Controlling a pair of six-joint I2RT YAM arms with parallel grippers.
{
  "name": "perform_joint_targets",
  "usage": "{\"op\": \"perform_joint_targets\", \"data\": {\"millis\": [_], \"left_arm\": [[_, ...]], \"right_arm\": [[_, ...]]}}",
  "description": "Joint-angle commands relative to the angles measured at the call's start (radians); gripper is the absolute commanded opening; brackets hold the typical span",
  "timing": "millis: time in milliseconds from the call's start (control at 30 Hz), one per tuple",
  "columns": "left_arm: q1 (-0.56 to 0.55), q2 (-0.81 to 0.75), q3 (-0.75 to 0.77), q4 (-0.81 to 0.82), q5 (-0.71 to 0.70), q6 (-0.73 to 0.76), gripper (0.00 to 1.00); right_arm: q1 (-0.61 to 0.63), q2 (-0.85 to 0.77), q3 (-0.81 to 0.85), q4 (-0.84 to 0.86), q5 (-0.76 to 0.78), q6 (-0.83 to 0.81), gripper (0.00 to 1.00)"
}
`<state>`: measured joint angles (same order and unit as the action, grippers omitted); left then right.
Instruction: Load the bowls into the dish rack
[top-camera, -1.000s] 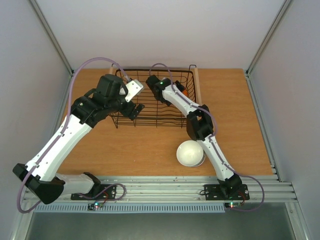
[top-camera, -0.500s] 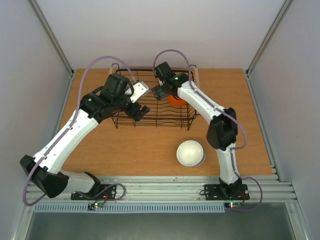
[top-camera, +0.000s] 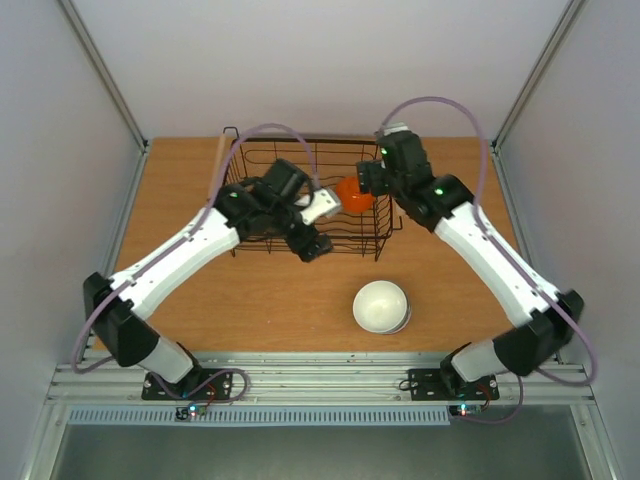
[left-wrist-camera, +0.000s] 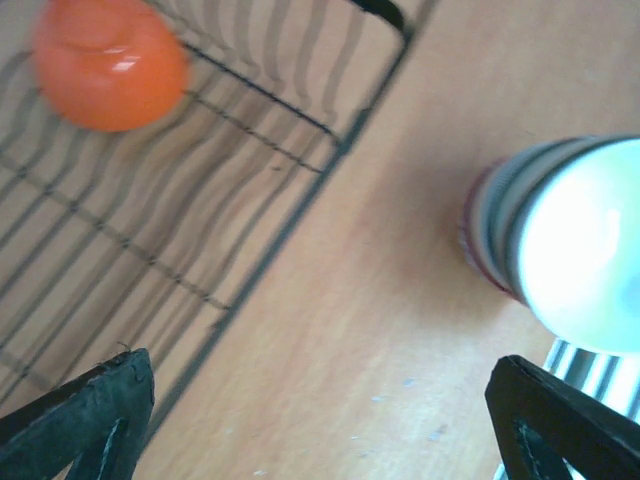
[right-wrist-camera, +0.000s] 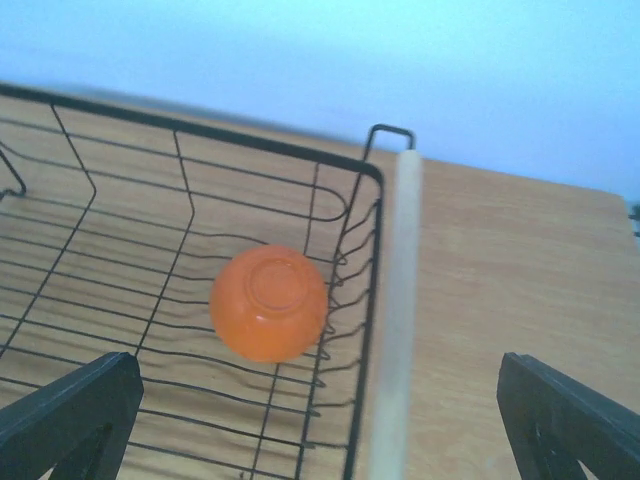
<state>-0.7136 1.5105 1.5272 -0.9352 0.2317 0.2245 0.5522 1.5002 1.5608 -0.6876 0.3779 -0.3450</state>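
Now the orange bowl (right-wrist-camera: 268, 302) lies upturned inside the dish rack (right-wrist-camera: 380, 180). The right claw (top-camera: 364, 182) has backed off, gaping and empty. The left claw (left-wrist-camera: 320, 365), equally wide and empty, swings toward the bowl stack (top-camera: 381, 306) on the worktop (top-camera: 434, 257).

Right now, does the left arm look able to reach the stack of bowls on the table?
Probably yes. The left gripper hangs open over the near edge of the dish rack, and the stack of bowls stands alone on the table close by, with nothing between them.
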Motion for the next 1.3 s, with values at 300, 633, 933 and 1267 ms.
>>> {"op": "perform_joint_targets", "data": {"millis": [300, 633, 933, 1267], "left_arm": [[-0.224, 0.273, 0.167, -0.098, 0.081, -0.003, 0.77], [-0.293, 0.356, 0.201, -0.119, 0.076, 0.000, 0.70], [-0.339, 0.435, 0.244, -0.125, 0.072, -0.013, 0.59], [-0.340, 0.455, 0.243, -0.122, 0.057, -0.014, 0.45]], "right_arm": [[0.002, -0.379, -0.263, -0.082, 0.067, 0.137, 0.98], [0.002, -0.415, -0.338, -0.116, 0.086, 0.169, 0.99], [0.002, -0.452, -0.368, -0.126, 0.087, 0.173, 0.98], [0.002, -0.514, -0.393, -0.154, 0.086, 0.186, 0.98]]}}
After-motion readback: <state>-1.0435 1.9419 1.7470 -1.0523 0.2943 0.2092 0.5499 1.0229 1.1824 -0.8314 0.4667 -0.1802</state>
